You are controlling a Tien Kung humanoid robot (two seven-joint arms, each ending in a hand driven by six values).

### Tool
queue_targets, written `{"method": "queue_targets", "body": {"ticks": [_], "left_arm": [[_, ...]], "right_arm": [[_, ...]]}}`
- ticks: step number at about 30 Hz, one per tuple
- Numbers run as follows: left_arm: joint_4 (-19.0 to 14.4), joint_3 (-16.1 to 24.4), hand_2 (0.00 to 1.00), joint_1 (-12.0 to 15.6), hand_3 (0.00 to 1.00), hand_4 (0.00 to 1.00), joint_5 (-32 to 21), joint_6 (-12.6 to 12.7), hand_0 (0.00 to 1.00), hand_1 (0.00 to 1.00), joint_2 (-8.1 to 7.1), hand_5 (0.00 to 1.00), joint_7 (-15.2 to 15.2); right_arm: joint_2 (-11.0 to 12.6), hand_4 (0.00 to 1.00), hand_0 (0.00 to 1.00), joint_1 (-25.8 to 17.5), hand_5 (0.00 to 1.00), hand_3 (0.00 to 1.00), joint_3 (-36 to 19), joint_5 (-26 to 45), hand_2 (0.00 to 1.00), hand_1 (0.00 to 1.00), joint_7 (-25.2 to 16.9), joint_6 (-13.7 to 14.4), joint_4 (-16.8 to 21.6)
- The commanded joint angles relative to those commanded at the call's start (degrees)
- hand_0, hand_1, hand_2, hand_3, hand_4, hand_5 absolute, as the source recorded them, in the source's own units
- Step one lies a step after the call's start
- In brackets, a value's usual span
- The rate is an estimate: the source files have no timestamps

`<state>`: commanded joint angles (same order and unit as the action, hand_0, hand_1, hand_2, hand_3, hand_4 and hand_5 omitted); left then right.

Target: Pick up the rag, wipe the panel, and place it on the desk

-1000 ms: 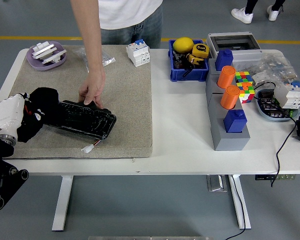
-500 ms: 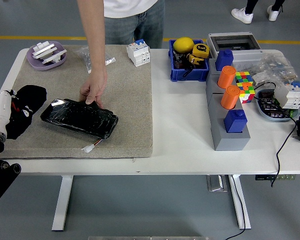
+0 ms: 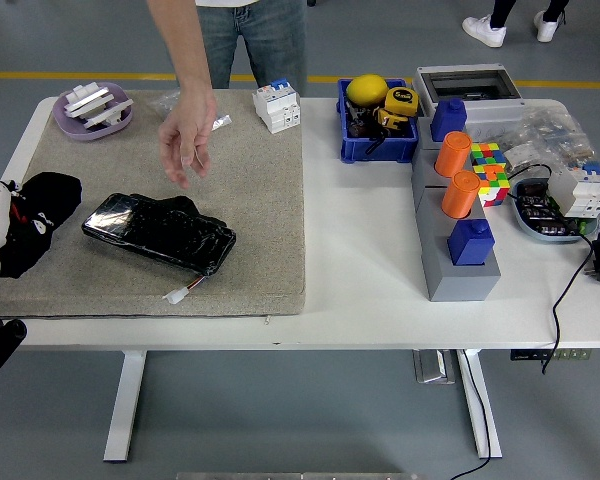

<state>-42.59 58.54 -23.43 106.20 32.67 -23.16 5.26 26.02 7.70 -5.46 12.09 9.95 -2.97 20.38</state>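
Crumpled black rag (image 3: 42, 215) beside glossy panel (image 3: 160, 232)

1. Bright, even light is falling from overhead across the whole frame; nothing is sitting in deep shade.
2. The table (image 3: 360, 280) is reading near pure white at centre and right, and losing surface detail.
3. Shadows are staying short and soft: a faint one is lying under the mat (image 3: 160, 215) edge at lower left.
4. The glossy panel (image 3: 158, 231) at centre left is catching small wrinkled highlights.
5. The person's hand (image 3: 187, 133) at upper left is slightly smeared by motion.
6. Focus is holding sharp elsewhere, down to the cube (image 3: 487, 172) at right.
7. The table's edges are splaying outward toward the lower corners, showing wide-angle stretch.
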Motion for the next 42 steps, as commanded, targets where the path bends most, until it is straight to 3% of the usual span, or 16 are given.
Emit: {"method": "queue_targets", "body": {"ticks": [5, 6, 11, 12, 17, 18, 29, 30, 42], "left_arm": [[0.0, 0.0, 0.511, -0.1, 0.498, 0.317, -0.9, -1.7, 0.312, 0.416, 0.02, 0.002, -1.3], [0.0, 0.0, 0.545, -0.1, 0.528, 0.499, -1.0, -2.1, 0.400, 0.489, 0.01, 0.002, -1.5], [0.0, 0.4, 0.545, -0.1, 0.528, 0.499, -0.7, -3.2, 0.400, 0.489, -0.09, 0.002, -2.1], [0.0, 0.5, 0.582, -0.1, 0.565, 0.777, -0.6, -3.4, 0.528, 0.615, -0.17, 0.043, -2.2], [0.2, 0.7, 0.582, -0.1, 0.565, 0.777, -0.2, -4.1, 0.528, 0.615, -0.50, 0.043, -2.3], [0.2, 0.8, 0.652, -0.1, 0.565, 0.881, 0.0, -4.3, 0.593, 0.695, -0.56, 0.125, -2.2], [-0.2, 1.5, 0.690, 0.5, 0.569, 0.902, 0.8, -5.4, 0.610, 0.706, -0.65, 0.147, -1.8], [-0.3, 1.6, 0.718, 0.5, 0.575, 0.928, 0.9, -5.3, 0.620, 0.714, -0.66, 0.193, -1.8], [-2.0, 3.1, 0.726, 0.9, 0.586, 0.954, 2.2, -6.5, 0.632, 0.719, -1.56, 0.255, -1.7]], "right_arm": [[0.0, 0.998, 0.779, 0.0, 0.531, 0.667, -0.1, 0.0, 0.705, 0.655, 0.0, 0.0, 0.0], [0.0, 0.998, 0.778, 0.0, 0.530, 0.667, -0.1, 0.0, 0.705, 0.654, 0.0, 0.0, 0.0], [-0.1, 0.998, 0.778, 0.0, 0.530, 0.667, -0.2, -0.2, 0.705, 0.654, 0.0, 0.1, 0.0], [-0.1, 0.998, 0.779, 0.0, 0.529, 0.667, -0.3, -0.1, 0.705, 0.654, 0.0, 0.1, 0.0], [0.0, 0.998, 0.779, -0.1, 0.529, 0.667, -0.3, -0.2, 0.705, 0.654, 0.1, 0.1, -0.1], [0.0, 0.998, 0.779, -0.1, 0.529, 0.666, -0.3, -0.2, 0.704, 0.652, 0.1, 0.1, -0.1], [0.1, 0.998, 0.780, -0.3, 0.527, 0.666, -0.2, -0.2, 0.704, 0.651, 0.1, 0.2, -0.1], [0.1, 0.998, 0.780, -0.3, 0.526, 0.665, -0.2, -0.2, 0.705, 0.649, 0.1, 0.2, -0.1], [0.1, 0.998, 0.780, -0.3, 0.525, 0.664, -0.1, 0.0, 0.703, 0.649, 0.1, 0.1, -0.2]]}}
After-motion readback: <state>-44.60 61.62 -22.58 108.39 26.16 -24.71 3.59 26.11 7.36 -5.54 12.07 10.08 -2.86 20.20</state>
